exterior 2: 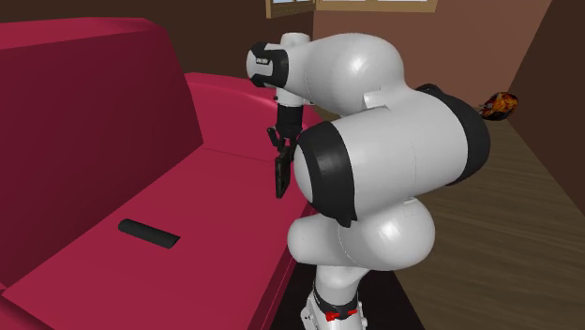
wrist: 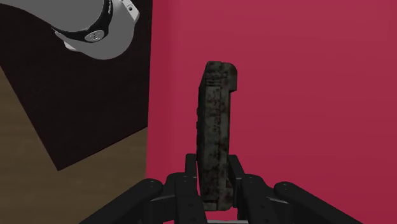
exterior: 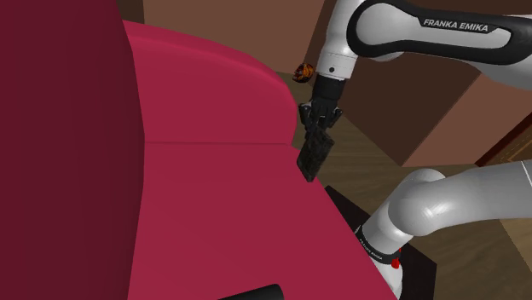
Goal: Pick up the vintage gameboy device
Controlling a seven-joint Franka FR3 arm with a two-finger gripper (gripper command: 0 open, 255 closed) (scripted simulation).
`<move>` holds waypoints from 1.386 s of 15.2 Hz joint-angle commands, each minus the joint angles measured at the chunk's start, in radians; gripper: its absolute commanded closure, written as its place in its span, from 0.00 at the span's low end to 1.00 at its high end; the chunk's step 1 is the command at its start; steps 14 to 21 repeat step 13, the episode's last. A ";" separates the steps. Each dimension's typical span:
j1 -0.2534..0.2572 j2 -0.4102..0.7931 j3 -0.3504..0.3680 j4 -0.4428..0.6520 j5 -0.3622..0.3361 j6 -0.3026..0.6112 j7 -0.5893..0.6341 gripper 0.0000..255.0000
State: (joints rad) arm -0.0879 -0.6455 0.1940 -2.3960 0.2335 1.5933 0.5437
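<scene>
Shoulder view, left to right. A crimson sofa (exterior: 213, 196) takes the left and centre, its tall back at the left and its seat running toward the right. A flat black bar (exterior: 249, 292) lies on the seat at the bottom edge.

At the seat's right-hand front edge hangs the gripper (exterior: 316, 135), pointing down. It is clamped on a dark, worn handheld game device (exterior: 311, 158), which hangs slightly tilted from the fingers, lower end level with the cushion edge. Whether that end touches the cushion cannot be told.

In the wrist view the fingers (wrist: 248, 188) press both flat faces of the device (wrist: 216, 108), seen edge-on against the red seat.

Behind the gripper, a mottled orange-brown object (exterior: 302, 72) lies on the wooden floor (exterior: 384, 145), well apart from the sofa. The white arm (exterior: 435, 34) crosses the upper right, and the dark stand (exterior: 422, 266) sits at lower right
</scene>
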 commanded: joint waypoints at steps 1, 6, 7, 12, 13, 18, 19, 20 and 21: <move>-0.001 0.004 -0.003 0.030 -0.003 -0.026 0.003 1.00; -0.003 0.011 -0.011 0.101 -0.009 -0.090 0.011 1.00; -0.004 0.013 -0.012 0.116 -0.010 -0.103 0.013 1.00; -0.005 0.023 -0.017 0.179 -0.014 -0.155 0.020 1.00; -0.005 0.023 -0.017 0.179 -0.014 -0.155 0.020 1.00; -0.005 0.023 -0.017 0.179 -0.014 -0.155 0.020 1.00; -0.005 0.023 -0.017 0.179 -0.014 -0.155 0.020 1.00; -0.005 0.023 -0.017 0.179 -0.014 -0.155 0.020 1.00; -0.005 0.023 -0.017 0.179 -0.014 -0.155 0.020 1.00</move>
